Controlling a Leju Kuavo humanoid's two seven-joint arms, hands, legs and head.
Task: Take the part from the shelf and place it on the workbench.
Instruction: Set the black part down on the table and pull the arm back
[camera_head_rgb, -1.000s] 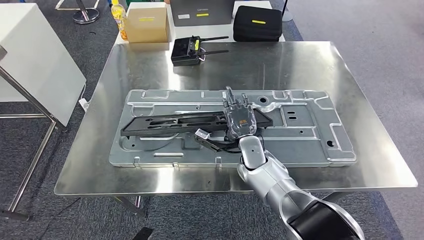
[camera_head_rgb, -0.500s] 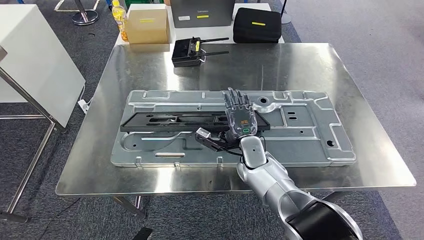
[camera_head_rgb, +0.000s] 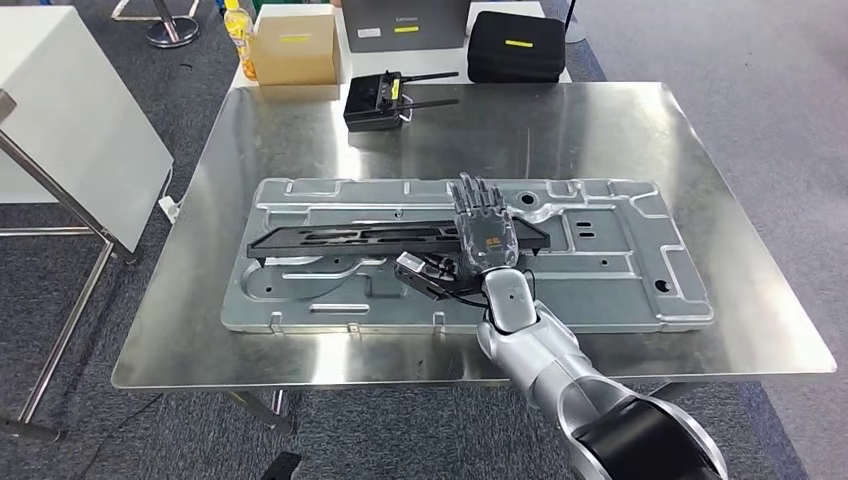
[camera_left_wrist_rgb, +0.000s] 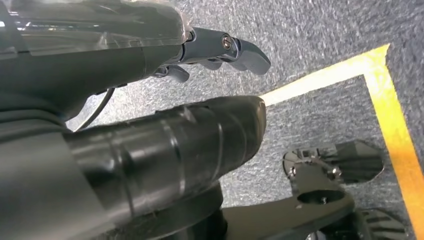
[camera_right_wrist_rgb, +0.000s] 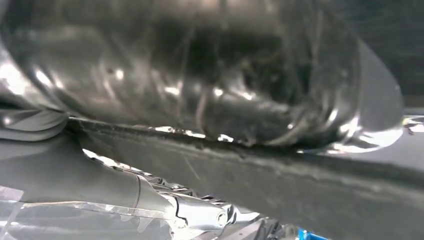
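A long black slotted part (camera_head_rgb: 350, 238) lies across a large grey pressed-metal panel (camera_head_rgb: 620, 270) on the steel workbench (camera_head_rgb: 300, 140). My right hand (camera_head_rgb: 483, 235) grips the part's right end, fingers stretched flat over its top and the thumb out toward the left beneath it. The part's left end stands slightly off the panel. In the right wrist view the part's dark edge (camera_right_wrist_rgb: 300, 175) runs just under the shiny taped thumb (camera_right_wrist_rgb: 200, 65). My left hand (camera_left_wrist_rgb: 150, 100) hangs over the carpet, fingers loosely apart with nothing in them.
At the bench's far edge sits a black remote controller (camera_head_rgb: 378, 100) with two antennas. Behind it stand a cardboard box (camera_head_rgb: 293, 45), a yellow bottle (camera_head_rgb: 238, 35) and a black case (camera_head_rgb: 515, 45). A white panel on a metal frame (camera_head_rgb: 70, 110) stands to the left.
The black part has swung with my right hand: its left end rose toward the far side and the hand shifted slightly right. The left arm shows no earlier frame.
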